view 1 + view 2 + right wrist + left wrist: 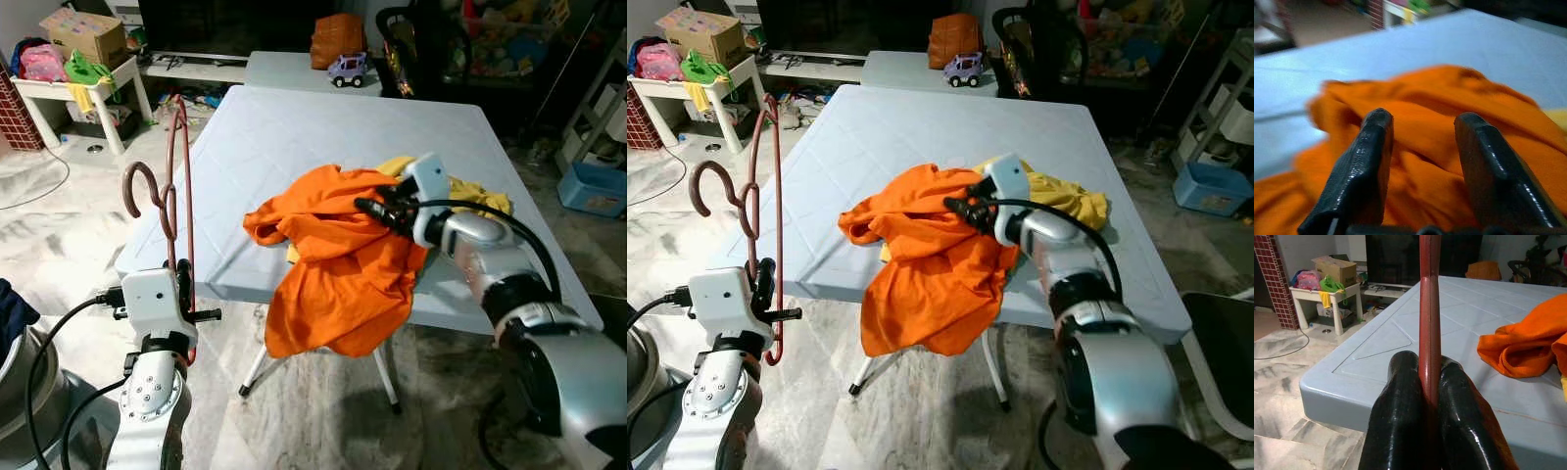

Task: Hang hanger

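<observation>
Hanger [172, 186] is held upright, clamped in the left hand [182, 284] off the table's [294, 127] left edge, while the right hand [372, 208], fingers apart, is poised over the orange shirt [333, 264] near the front edge.

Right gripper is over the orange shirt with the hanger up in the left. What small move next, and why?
Probably ease the right gripper down and close on a fold of the orange shirt. Its fingers stand open just above the cloth, with nothing between them, while the left gripper is shut on the red hanger, held upright beside the table.
</observation>
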You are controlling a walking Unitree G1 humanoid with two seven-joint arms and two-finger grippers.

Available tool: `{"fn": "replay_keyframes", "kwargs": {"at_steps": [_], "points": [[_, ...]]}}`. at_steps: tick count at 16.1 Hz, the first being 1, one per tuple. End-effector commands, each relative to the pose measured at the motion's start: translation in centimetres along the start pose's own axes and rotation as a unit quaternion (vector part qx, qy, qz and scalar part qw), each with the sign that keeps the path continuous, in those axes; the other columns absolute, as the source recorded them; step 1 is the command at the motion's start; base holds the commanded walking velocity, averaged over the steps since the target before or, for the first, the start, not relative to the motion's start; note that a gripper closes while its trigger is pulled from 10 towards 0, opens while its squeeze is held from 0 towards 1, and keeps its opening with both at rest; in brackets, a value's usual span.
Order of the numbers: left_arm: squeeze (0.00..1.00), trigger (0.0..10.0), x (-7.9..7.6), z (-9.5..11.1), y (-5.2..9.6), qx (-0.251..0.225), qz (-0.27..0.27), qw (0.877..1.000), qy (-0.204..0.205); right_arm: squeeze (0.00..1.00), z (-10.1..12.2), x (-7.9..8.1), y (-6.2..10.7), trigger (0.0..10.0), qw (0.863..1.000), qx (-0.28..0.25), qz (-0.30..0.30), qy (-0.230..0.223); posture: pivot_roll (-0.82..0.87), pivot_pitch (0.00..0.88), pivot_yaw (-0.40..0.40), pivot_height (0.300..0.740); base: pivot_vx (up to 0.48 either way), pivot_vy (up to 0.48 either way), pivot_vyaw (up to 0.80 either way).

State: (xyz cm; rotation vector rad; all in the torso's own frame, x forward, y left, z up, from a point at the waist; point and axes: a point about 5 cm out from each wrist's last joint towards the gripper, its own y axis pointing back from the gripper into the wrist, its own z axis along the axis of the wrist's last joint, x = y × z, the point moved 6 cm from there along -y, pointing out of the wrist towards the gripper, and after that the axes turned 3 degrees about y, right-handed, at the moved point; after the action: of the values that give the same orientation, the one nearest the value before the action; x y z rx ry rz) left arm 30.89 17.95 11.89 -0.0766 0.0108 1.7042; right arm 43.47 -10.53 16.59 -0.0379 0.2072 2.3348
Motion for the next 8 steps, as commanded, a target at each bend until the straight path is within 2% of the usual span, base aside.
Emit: {"fn": "replay_keyframes", "kwargs": {"at_steps": [1, 4, 6, 8], "points": [[0.00, 10.0, -0.1, 0.3, -0.2, -0.006, -0.003, 1.000, -0.002, 1.00, 1.4, 0.0, 0.7, 10.0, 0.999, -0.026, 0.029, 0.008, 0.10, 0.000, -0.034, 0.740, 0.000, 0.000, 0.00], [0.00, 10.0, -0.3, 0.2, -0.1, -0.005, -0.005, 1.000, -0.002, 1.00, 0.6, -0.6, 3.0, 10.0, 0.998, -0.009, 0.063, 0.008, 0.10, 0.000, -0.027, 0.740, 0.000, 0.000, 0.00], [0.00, 10.0, -0.2, 0.1, -0.1, -0.004, -0.006, 1.000, -0.004, 1.00, -1.5, -0.8, 4.8, 10.0, 0.994, 0.047, 0.092, 0.032, 0.09, 0.000, -0.020, 0.740, 0.000, 0.000, 0.00], [0.00, 10.0, -0.3, 0.2, -0.3, -0.004, -0.010, 1.000, -0.005, 1.00, -3.1, -1.4, 6.4, 10.0, 0.990, 0.097, 0.094, 0.044, 0.09, 0.000, -0.014, 0.740, 0.000, 0.000, 0.00]]}}
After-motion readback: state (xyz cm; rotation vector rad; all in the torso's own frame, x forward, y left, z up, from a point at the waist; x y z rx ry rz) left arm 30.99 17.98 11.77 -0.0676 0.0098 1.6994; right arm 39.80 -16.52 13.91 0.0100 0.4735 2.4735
